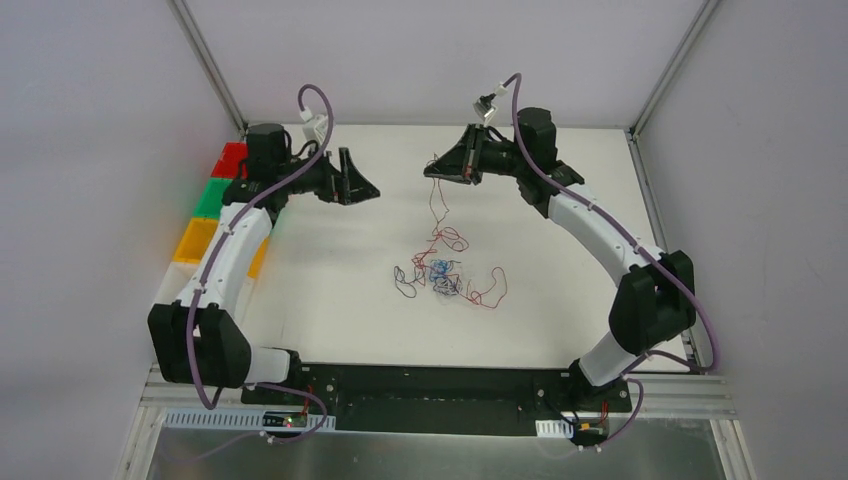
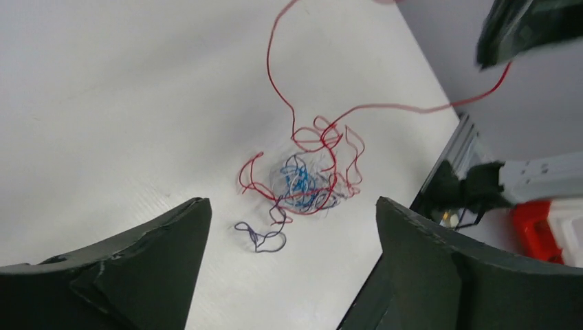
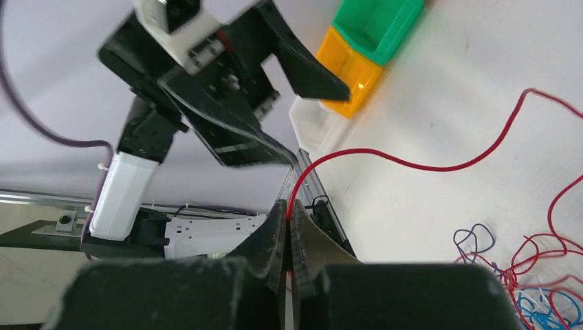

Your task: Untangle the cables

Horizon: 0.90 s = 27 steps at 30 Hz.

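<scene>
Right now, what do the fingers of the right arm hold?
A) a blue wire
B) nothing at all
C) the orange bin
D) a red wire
D: the right fingers are shut on a red wire, which runs from them down to the tangle.
</scene>
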Motion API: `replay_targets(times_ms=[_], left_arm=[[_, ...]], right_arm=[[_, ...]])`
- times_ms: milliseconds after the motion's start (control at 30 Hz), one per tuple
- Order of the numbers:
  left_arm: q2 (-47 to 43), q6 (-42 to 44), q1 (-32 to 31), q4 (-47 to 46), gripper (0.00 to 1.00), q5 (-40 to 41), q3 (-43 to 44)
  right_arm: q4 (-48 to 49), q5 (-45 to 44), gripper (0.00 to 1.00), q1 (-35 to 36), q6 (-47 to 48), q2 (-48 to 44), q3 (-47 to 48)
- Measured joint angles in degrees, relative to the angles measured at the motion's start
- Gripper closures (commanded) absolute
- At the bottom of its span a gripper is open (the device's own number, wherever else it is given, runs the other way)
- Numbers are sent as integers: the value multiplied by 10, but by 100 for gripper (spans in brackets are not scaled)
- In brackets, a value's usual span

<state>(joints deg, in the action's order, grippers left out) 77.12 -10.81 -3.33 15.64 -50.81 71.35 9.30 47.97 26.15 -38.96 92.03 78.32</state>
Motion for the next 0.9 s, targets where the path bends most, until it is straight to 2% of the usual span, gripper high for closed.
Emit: replay_targets(times_ms=[233, 367, 567, 633, 900], left_arm=[[7, -6, -71, -68, 1, -17, -167], [45, -19, -133, -129, 1, -11, -177], [114, -69, -206, -280, 1, 21, -200], [146, -92, -218, -332, 1, 44, -210], [214, -157, -225, -425, 2, 124, -211]], right_arm=[[7, 9, 100, 3, -1, 17, 12], [7, 9, 100, 3, -1, 20, 12], [8, 9, 100, 3, -2, 25, 12], [10, 9, 100, 3, -6, 28, 13], [16, 7, 100, 3, -17, 43, 19]])
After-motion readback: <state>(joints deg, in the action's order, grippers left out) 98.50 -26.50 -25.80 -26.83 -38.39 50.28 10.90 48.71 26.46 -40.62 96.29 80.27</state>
